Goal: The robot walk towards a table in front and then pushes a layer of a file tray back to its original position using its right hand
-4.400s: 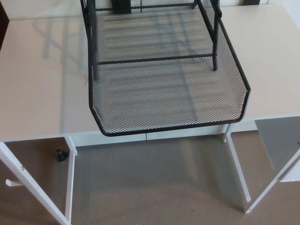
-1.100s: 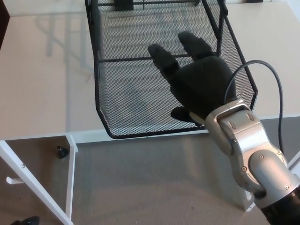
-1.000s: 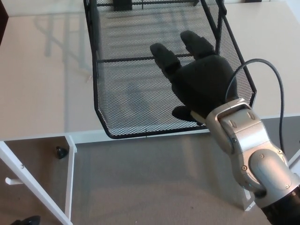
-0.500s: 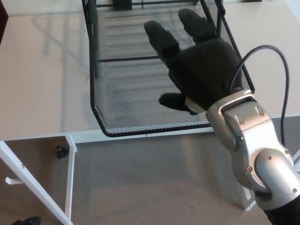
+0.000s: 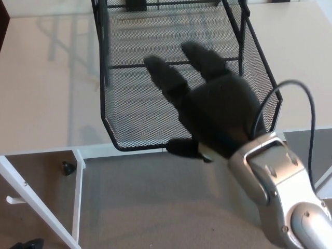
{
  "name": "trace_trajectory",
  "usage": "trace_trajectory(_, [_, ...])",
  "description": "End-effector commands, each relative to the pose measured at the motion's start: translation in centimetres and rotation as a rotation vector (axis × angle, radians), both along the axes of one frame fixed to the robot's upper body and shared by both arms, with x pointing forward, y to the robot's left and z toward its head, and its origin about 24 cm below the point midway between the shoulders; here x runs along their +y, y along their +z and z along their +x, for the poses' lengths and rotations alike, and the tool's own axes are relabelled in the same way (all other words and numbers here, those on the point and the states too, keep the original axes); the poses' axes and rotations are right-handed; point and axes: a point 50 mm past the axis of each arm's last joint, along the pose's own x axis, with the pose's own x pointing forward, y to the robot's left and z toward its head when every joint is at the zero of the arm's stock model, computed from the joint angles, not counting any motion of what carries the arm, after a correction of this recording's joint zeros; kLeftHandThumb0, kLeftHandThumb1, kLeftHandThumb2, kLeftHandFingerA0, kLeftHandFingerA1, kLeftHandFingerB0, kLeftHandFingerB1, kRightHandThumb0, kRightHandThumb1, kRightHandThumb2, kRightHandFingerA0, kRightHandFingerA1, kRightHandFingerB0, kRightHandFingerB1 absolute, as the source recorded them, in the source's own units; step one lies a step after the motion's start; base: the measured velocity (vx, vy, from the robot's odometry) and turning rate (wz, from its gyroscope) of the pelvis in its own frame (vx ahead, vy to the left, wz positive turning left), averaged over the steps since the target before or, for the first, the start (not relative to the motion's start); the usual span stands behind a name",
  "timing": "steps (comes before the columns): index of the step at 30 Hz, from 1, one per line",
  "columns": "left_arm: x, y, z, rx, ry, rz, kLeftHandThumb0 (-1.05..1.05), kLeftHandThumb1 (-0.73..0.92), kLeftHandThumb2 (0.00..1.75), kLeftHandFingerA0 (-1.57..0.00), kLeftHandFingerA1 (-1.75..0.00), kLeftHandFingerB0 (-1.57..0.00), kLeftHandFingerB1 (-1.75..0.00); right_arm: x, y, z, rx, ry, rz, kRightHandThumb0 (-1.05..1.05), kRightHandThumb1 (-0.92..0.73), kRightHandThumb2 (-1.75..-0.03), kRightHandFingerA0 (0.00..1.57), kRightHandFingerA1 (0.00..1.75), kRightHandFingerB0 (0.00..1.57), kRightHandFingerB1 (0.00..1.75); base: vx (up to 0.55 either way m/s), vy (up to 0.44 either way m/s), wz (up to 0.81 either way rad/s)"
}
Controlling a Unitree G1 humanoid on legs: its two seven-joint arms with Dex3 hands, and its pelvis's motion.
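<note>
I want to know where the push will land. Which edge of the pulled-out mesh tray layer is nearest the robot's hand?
The front rim, at the table's near edge: the right hand, fingers apart, hovers over it, unlike the side walls.

Black wire-mesh file tray layer [image 5: 140,98] pulled out toward the near edge of the white surface [image 5: 46,88], front lip at that edge. Shallow, empty, level; a thin crossbar spans it mid-depth. Black frame uprights rise at its back corners.
</note>
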Motion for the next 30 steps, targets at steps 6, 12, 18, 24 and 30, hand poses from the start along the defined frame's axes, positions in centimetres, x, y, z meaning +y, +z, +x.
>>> trace_trajectory(6, [0.4,0.3,0.5,0.002,-0.012,0.02,-0.48,0.59,0.71,-0.22,-0.43,-0.2,-0.39,-1.2,-4.7,-0.3,0.154,-0.02,-0.084,-0.93,-0.61,-0.95,0.0,0.0,0.0,0.0,0.0,0.0,0.0])
trace_trajectory(12, [0.3,0.4,0.4,0.005,-0.01,0.023,-0.47,0.6,0.7,-0.22,-0.42,-0.19,-0.38,-1.8,-5.6,0.8,0.172,-0.055,-0.098,-0.9,-0.6,-0.93,0.0,0.01,0.0,0.0,0.0,0.0,0.0])
trace_trajectory(18, [0.3,0.5,0.6,0.005,-0.02,0.022,-0.47,0.59,0.71,-0.22,-0.42,-0.19,-0.39,-1.3,-4.0,2.4,0.055,-0.062,-0.061,-0.91,-0.61,-0.94,0.0,0.01,0.0,0.0,0.0,0.0,0.0])
trace_trajectory(24, [0.2,0.5,0.6,0.001,-0.02,0.017,-0.45,0.6,0.7,-0.23,-0.42,-0.19,-0.38,-0.2,-1.8,3.1,-0.001,-0.04,-0.013,-0.89,-0.59,-0.91,0.0,0.0,0.0,0.0,0.0,0.0,0.0])
trace_trajectory(30, [0.1,0.6,0.6,0.001,-0.027,0.024,-0.46,0.59,0.7,-0.23,-0.41,-0.2,-0.38,1.1,-0.4,4.0,-0.025,-0.035,-0.016,-0.91,-0.61,-0.93,0.0,0.0,0.0,0.0,0.0,0.0,0.0])
